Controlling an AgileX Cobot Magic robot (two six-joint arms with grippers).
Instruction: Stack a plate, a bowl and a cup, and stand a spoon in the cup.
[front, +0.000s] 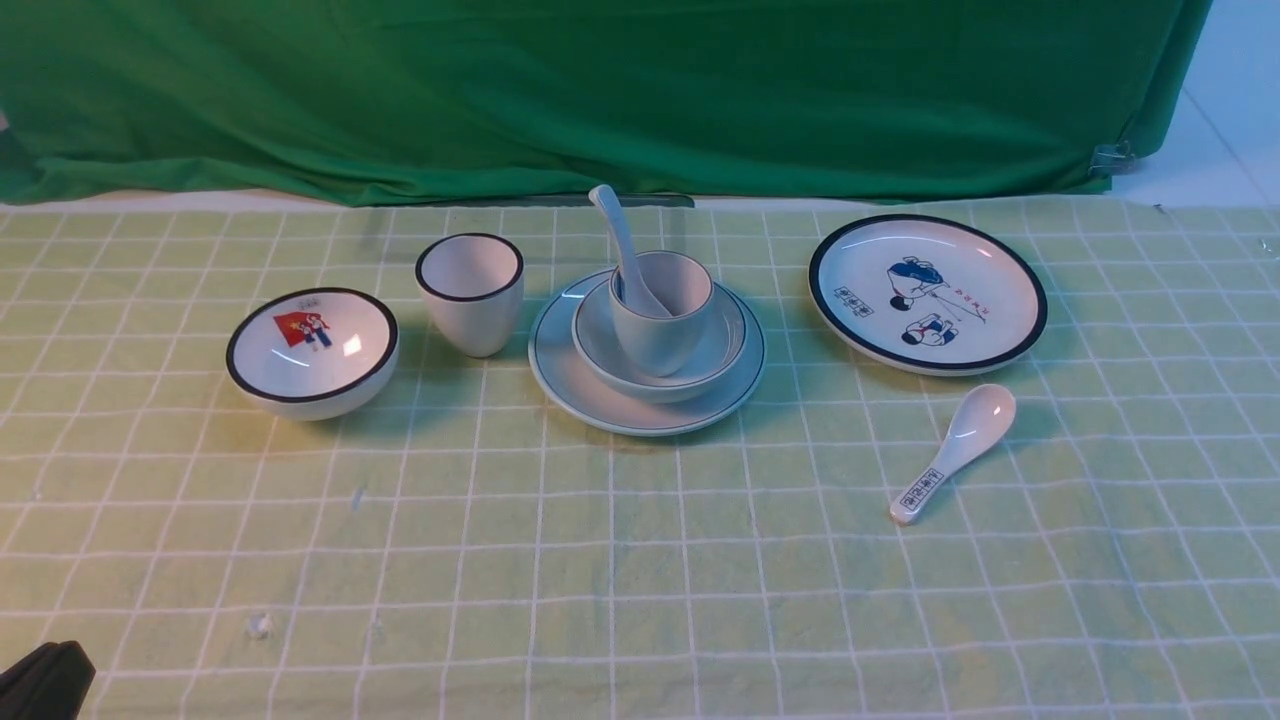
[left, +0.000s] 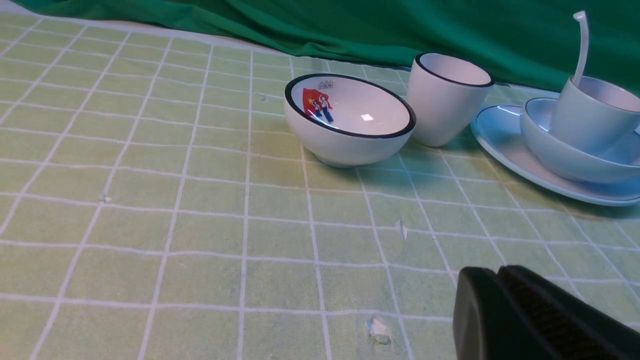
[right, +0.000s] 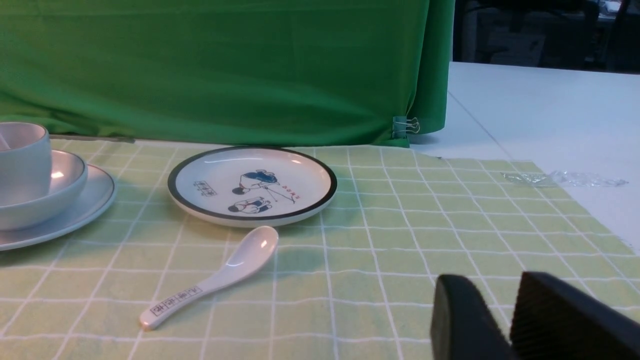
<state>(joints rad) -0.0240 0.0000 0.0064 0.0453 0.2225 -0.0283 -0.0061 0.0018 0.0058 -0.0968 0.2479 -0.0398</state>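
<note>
The plate (front: 600, 405) is sitting at the centre of the checked cloth (front: 640, 560). The bowl (front: 600, 350) is resting on the plate, the cup (front: 660, 320) is standing in the bowl, and the spoon (front: 620, 240) is standing in the cup, its handle leaning toward eleven o'clock. Just beside the plate at nine o'clock, a second cup (front: 470, 292) is standing apart from it; further out at nine o'clock, a picture bowl (front: 312, 350) is sitting. At three o'clock from the stack, a picture plate (front: 928, 292) is lying. At six o'clock from that plate, a printed spoon (front: 955, 450) is lying, its handle pointing toward seven o'clock. A backdrop cloth (front: 600, 90) is hanging at twelve o'clock, behind everything.
</note>
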